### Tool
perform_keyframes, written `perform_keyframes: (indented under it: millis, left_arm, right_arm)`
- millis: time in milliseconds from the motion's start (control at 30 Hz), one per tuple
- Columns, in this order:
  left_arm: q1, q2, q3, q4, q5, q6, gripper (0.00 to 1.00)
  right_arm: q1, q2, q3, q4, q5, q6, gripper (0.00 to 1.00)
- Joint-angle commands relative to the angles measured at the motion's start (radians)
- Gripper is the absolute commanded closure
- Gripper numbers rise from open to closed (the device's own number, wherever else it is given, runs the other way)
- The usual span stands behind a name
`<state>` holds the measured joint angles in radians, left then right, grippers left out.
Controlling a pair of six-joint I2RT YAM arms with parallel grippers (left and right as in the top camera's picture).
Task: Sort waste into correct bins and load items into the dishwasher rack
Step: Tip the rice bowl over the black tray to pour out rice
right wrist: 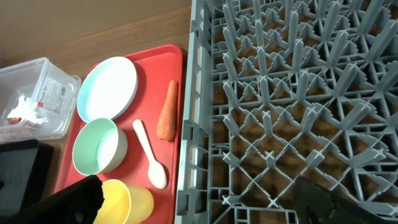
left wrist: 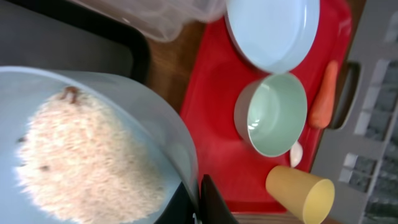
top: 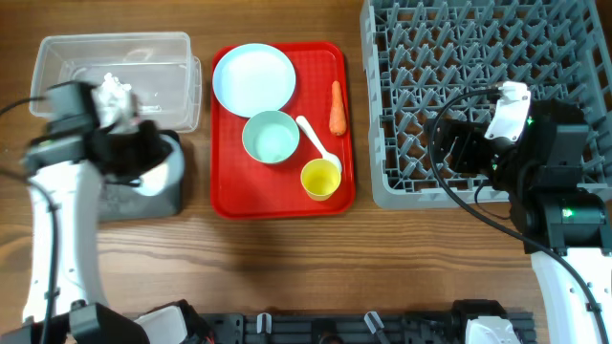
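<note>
My left gripper (left wrist: pixel 200 200) is shut on the rim of a pale blue bowl (left wrist: pixel 146 112) and holds it tilted over the black tray (top: pixel 143 199). The bowl holds white rice (left wrist: pixel 87 165) and a small brownish lump (left wrist: pixel 69 93). On the red tray (top: pixel 229 182) lie a pale blue plate (top: pixel 253 78), a mint bowl (top: pixel 271 137), a white spoon (top: pixel 316 143), a yellow cup (top: pixel 320 179) and an orange carrot (top: pixel 337 107). My right gripper (right wrist: pixel 202 196) is open and empty above the front left part of the grey rack (top: pixel 488 57).
The clear tub (top: pixel 115 57) stands behind the black tray, at the far left. In the right wrist view it holds white tissue (right wrist: pixel 22 111) and a red-and-white wrapper (right wrist: pixel 48 93). The rack holds nothing. Bare wood runs along the table's front.
</note>
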<state>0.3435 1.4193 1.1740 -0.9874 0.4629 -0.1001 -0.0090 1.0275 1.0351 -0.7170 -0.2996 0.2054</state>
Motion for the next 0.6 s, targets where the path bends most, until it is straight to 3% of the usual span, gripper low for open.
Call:
perform_keyframes:
  millis: [0, 200, 567]
  left_arm:
    - [0.137, 0.035, 0.019, -0.003, 0.261, 0.155, 0.96]
    - [0.264, 0.137, 0.017, -0.001, 0.45, 0.24, 0.96]
    - [0.331, 0.313, 0.017, -0.024, 0.583, 0.288, 0.96]
  right_arm:
    - [0.004, 0.003, 0.019, 0.006, -0.013, 0.007, 0.0]
    - [0.004, 0.003, 0.019, 0.006, -0.013, 0.007, 0.0]
    - [0.004, 0.003, 0.019, 0.005, -0.014, 0.008, 0.0]
